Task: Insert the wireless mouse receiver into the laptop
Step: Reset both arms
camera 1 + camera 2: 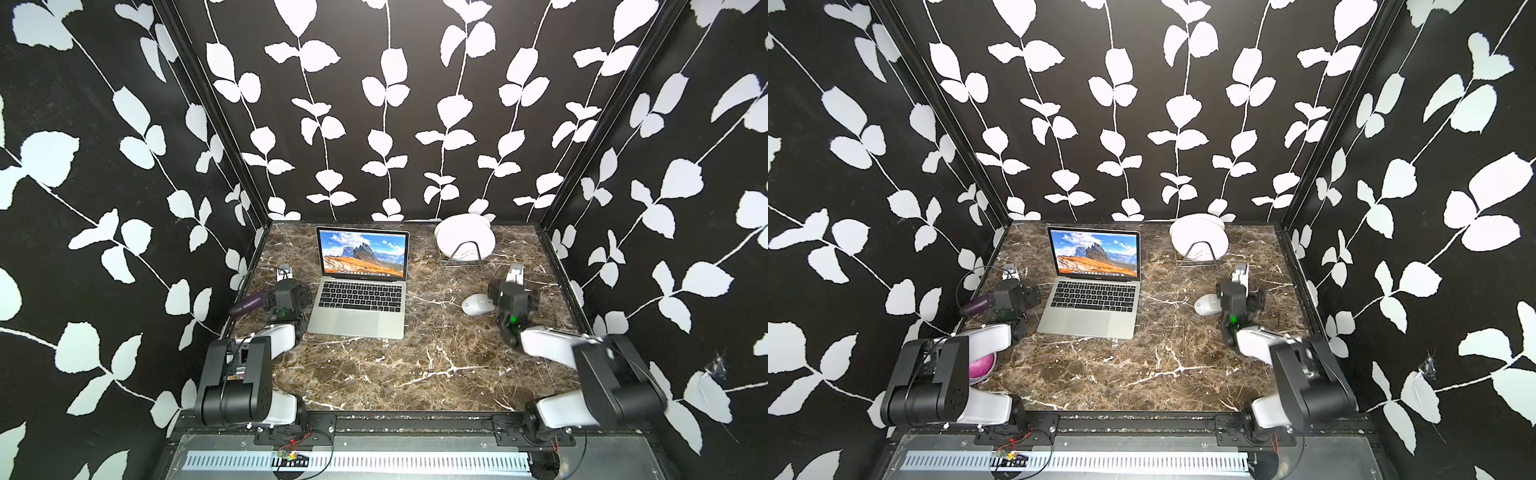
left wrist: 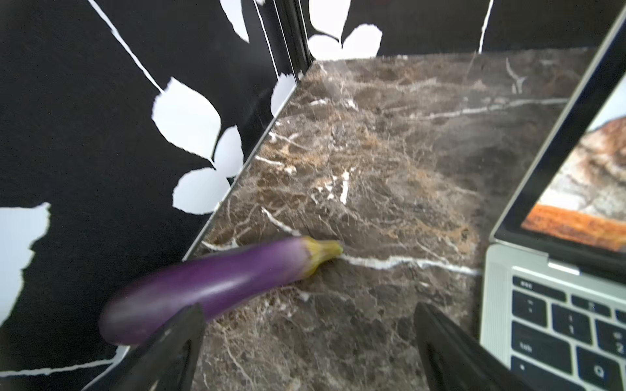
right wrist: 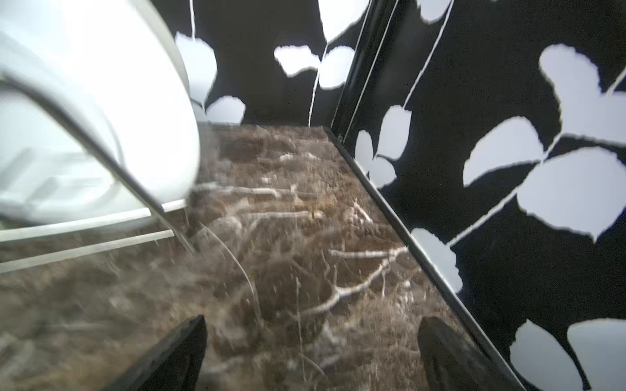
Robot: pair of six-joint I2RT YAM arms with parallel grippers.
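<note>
Left end effector (image 2: 308, 308) released, aubergine (image 2: 216, 284) beside; right end effector (image 3: 311, 320) released, wireless mouse (image 1: 476, 304) alongside, plates (image 1: 465, 239) beyond

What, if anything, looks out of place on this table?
A purple eggplant lies on the marble table left of the laptop: odd among computer gear. Nothing looks spilled or damaged.

laptop (image 1: 359, 286): silver, open, screen lit | wireless mouse (image 1: 476, 304): white, flat, right of laptop
</note>
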